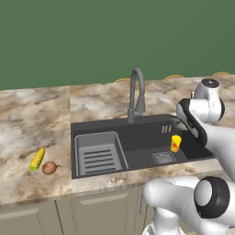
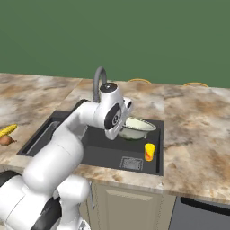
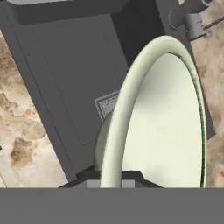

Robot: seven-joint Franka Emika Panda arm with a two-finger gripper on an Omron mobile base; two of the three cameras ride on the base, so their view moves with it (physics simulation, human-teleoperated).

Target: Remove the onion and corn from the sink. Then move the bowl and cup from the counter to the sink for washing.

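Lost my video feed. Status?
Gripper shut on bowl rim, over sink. Cup already in basin. Corn and onion out on counter. Nothing blocking.

White rounded arm (image 2: 63,148), black joint caps, dark wrist band.

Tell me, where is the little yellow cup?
The cup stands upright inside the sink, at its right end beside the square drain grate, with the bowl just behind it.
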